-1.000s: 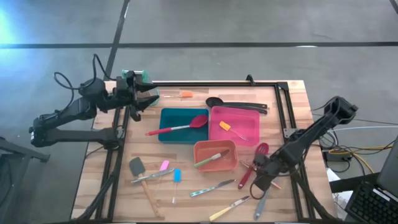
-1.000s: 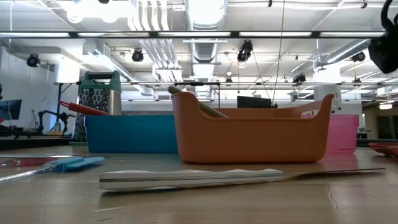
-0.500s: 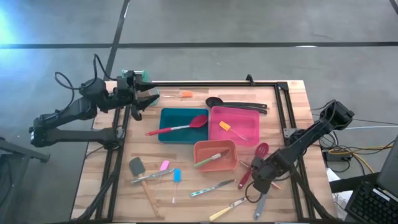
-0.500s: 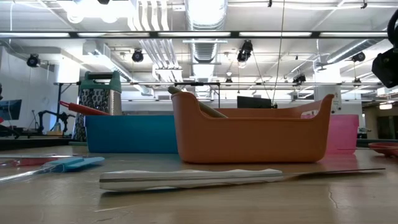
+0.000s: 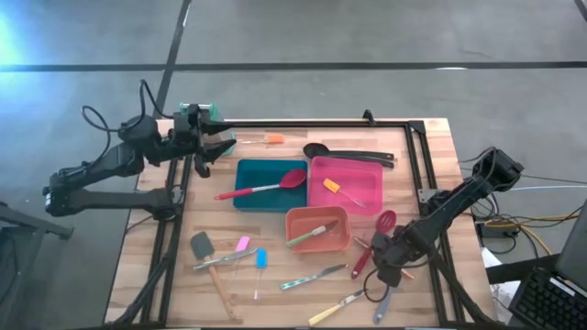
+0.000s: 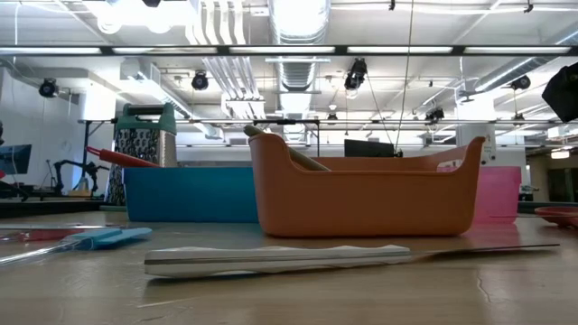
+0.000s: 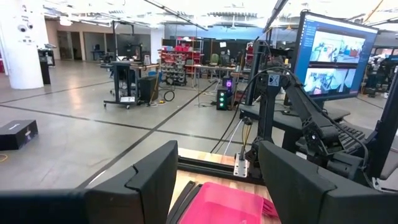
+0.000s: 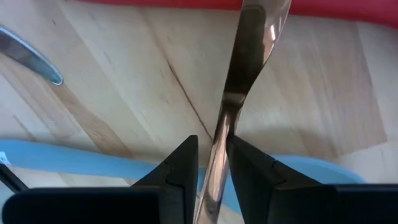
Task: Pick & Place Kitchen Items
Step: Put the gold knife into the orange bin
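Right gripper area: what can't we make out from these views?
- Right gripper: wrist view shows fingers either side of a metal handle; the handle is cut off by the frame edge. Real contact: cannot tell.
- High view: right gripper covers the utensil below it.
- Low view: only a dark piece of the right arm at the frame edge.
- Orange tray: its wall hides most contents.

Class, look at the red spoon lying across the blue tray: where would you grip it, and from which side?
Grip the red spoon by its handle where it overhangs the blue tray's left rim, from above, closing across it: there it looks raised and clear.
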Available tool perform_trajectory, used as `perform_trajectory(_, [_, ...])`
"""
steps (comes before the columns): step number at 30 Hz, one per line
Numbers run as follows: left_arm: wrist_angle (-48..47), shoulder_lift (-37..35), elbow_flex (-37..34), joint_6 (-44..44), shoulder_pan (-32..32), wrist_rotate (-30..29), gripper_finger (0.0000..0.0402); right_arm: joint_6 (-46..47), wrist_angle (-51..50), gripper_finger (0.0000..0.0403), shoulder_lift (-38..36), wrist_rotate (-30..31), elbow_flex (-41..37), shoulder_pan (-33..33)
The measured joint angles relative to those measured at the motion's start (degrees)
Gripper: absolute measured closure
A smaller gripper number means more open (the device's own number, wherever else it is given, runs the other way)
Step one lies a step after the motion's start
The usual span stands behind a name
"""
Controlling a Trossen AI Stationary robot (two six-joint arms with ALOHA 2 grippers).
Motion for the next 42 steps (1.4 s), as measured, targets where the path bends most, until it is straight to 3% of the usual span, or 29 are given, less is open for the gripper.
perform_trajectory(5, [0.0,0.0,0.0,-0.08,0.0,0.0,0.0172,-1.4,-5.66,0.0309,0.42,0.98,4.16,0.0])
perform_trajectory(8, [0.02,0.09,0.0,-0.2,0.0,0.0,0.0172,-3.5,-12.81,0.0303,0.65,4.63,7.49,-0.06])
perform_trajectory(12, [0.04,0.34,0.0,-0.15,0.0,0.0,0.0172,-5.39,-13.42,0.0293,0.43,7.47,10.75,-0.03])
perform_trajectory(30, [-0.01,0.52,-0.31,1.12,-0.01,-0.04,0.0172,-2.14,-4.18,0.0202,0.31,6.12,2.2,-0.02])
perform_trajectory(36, [0.0,0.52,-0.31,1.29,0.0,-0.52,0.0172,-2.49,-0.01,0.0226,0.26,6.15,-0.27,-0.04])
perform_trajectory(42, [-0.01,0.52,-0.31,1.29,-0.02,-0.63,0.0172,-0.17,1.22,0.0301,0.08,6.21,-1.32,-0.09])
